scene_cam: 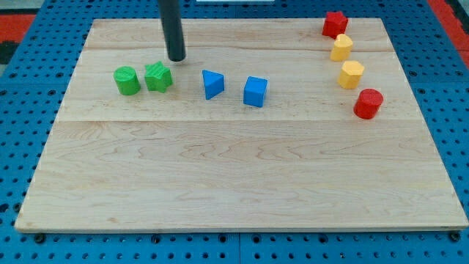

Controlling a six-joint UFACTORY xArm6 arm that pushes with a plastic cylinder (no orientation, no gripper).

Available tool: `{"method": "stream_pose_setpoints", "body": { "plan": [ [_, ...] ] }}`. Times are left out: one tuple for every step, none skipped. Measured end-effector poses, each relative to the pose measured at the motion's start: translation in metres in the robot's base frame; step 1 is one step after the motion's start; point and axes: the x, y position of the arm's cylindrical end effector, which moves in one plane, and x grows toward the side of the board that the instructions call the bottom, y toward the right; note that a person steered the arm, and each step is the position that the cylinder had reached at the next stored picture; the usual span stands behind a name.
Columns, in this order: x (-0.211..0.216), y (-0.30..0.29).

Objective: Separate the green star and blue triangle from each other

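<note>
The wooden board point(242, 176) fills most of the view, its bottom corners close to the frame edge; around it runs a blue perforated surface point(29, 81), with scraps of red showing at the view's top corners, too cropped to identify.

The dark rod comes down from the view's top, its upper part cut off by the frame, so nothing of the arm above it shows. My tip point(176, 58) rests on the board near the view's top left, just above and slightly right of the green star point(158, 76). Whether it touches the star is hard to tell — a narrow strip of wood seems to lie between them. The rod has no jaws; it holds nothing and simply stands bare on the wood.

The green star sits just beside a green cylinder point(127, 81) on its left, a thin gap between them. To the star's right, clearly apart, lies the blue triangle point(212, 83), and near it, further right, a blue cube point(255, 91).

At the view's right a loose column runs downward — a red block point(335, 24) of unclear outline, a yellow block point(341, 48), a yellow hexagonal block point(352, 74) and a red cylinder point(368, 103).
</note>
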Motion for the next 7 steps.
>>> {"method": "stream_pose_setpoints", "body": {
  "plan": [
    [0.024,-0.003],
    [0.031,-0.003],
    [0.04,-0.003],
    [0.019,-0.018],
    [0.032,-0.057],
    [0.038,-0.055],
    [0.038,-0.062]
  ]
}}
